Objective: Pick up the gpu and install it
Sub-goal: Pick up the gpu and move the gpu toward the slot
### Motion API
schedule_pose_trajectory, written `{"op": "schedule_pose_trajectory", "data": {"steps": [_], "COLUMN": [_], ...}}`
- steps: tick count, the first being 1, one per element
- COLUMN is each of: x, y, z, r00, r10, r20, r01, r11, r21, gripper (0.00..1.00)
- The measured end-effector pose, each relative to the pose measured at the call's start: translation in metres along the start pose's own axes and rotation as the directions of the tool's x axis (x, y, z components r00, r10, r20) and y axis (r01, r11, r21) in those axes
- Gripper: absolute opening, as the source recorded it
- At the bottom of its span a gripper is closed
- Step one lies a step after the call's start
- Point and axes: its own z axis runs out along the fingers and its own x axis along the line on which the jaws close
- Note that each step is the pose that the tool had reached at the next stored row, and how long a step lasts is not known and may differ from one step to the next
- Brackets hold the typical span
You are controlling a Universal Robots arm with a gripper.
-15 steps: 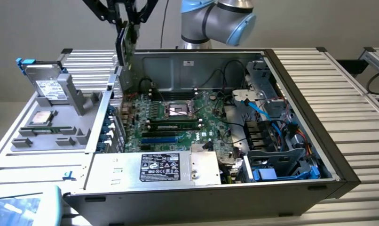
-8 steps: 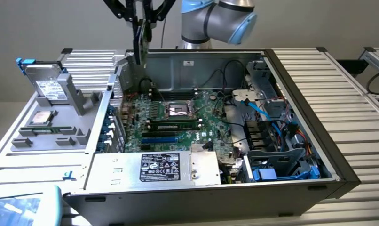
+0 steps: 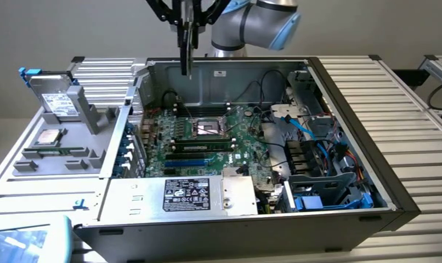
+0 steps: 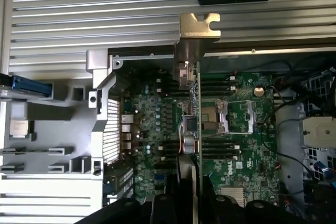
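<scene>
The gpu (image 3: 184,55) hangs edge-down in the air above the back left part of the open computer case (image 3: 352,109), with my gripper (image 3: 186,19) shut on its upper end. In the wrist view the gpu (image 4: 191,124) appears edge-on, its silver end bracket (image 4: 199,25) farthest from the camera and the black fingers (image 4: 164,209) gripping its near end. The green motherboard (image 3: 206,134) lies well below the card, and the card touches nothing in the case.
A grey tray (image 3: 30,164) at the exterior view's left carries a metal drive with a white label (image 3: 60,104) and a processor chip (image 3: 49,137). A memory stick (image 3: 200,147) sits in a motherboard slot. The power supply (image 3: 181,194) fills the case's front, and cables (image 3: 309,137) and drive bays its right side.
</scene>
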Motion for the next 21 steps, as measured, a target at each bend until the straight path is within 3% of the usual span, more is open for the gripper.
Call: {"op": "schedule_pose_trajectory", "data": {"steps": [13, 19, 21], "x": [-0.056, -0.069, -0.069], "y": [-0.0030, -0.0034, -0.0034], "z": [0.0003, 0.0055, 0.0054], "r00": [1.0000, 0.9999, 0.9999], "r10": [0.000, -0.001, -0.001], "r20": [0.0005, 0.0125, 0.0137], "r01": [0.000, 0.001, 0.001], "r11": [1.0000, 1.0000, 1.0000], "r21": [-0.0002, -0.0005, -0.0001], "gripper": [0.28, 0.28, 0.28]}}
